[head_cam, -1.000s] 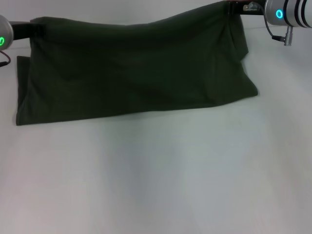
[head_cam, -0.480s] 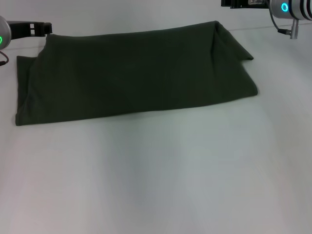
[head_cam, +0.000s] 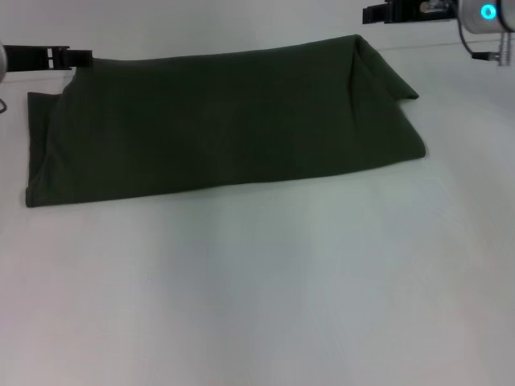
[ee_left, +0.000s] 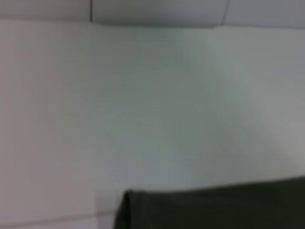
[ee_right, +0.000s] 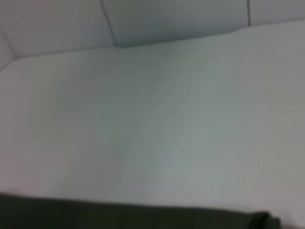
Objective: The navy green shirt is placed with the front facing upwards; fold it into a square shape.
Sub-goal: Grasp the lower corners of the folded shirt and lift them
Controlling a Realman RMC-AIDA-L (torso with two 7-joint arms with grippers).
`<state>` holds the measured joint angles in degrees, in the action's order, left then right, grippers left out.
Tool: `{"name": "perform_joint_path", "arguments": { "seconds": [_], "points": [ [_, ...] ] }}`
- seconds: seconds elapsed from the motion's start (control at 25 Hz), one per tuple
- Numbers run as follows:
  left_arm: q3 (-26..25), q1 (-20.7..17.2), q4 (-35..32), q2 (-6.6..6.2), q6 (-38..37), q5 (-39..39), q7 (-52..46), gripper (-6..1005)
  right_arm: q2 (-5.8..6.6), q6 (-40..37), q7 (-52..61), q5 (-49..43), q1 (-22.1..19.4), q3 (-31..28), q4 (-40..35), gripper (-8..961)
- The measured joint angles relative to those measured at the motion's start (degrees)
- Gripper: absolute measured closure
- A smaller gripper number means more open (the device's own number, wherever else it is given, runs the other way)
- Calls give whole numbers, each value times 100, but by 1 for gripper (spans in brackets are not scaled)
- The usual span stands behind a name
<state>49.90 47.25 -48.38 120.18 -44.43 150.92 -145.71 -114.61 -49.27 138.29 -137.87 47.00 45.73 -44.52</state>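
Navy green shirt (head_cam: 217, 121) spread flat on the white tabletop (head_cam: 265, 289), folded over into a wide dark band with the plain green back up, no lettering in sight. Lies between the two end effectors, nearer the robot than both. Left end effector (head_cam: 76, 57) parked just off the shirt's far left corner, close to the cloth edge but clear of it, holding nothing; spread or pressed together: cannot tell. Right end effector (head_cam: 378, 13) hanging above and beyond the far right corner, well clear of the small raised fold there, also empty; finger state likewise not readable. Both wrist views show only bare tabletop with a dark strip of shirt hem (ee_left: 214, 210) (ee_right: 119, 214) along one border.
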Motion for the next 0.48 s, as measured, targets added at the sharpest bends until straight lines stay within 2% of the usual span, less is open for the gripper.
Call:
{"name": "perform_joint_path", "arguments": {
  "seconds": [0.08, 0.24, 0.36, 0.48],
  "points": [
    [-263, -80, -322, -49, -746, -89, -1, 157, 18, -676, 3, 36, -167, -168, -390, 485],
    [-709, -406, -1123, -95, -2024, -442, -1, 159, 25, -1716, -23, 378, -628, -445, -1094, 405],
    [-1019, -557, -1434, -185, -2800, -687, -25, 161, 112, -2375, -26, 728, -961, -569, -1421, 329],
    [-1368, -646, -1523, -349, -3575, -871, -20, 160, 286, -3123, -114, 1108, -1198, -721, -1547, 246]
  ]
}}
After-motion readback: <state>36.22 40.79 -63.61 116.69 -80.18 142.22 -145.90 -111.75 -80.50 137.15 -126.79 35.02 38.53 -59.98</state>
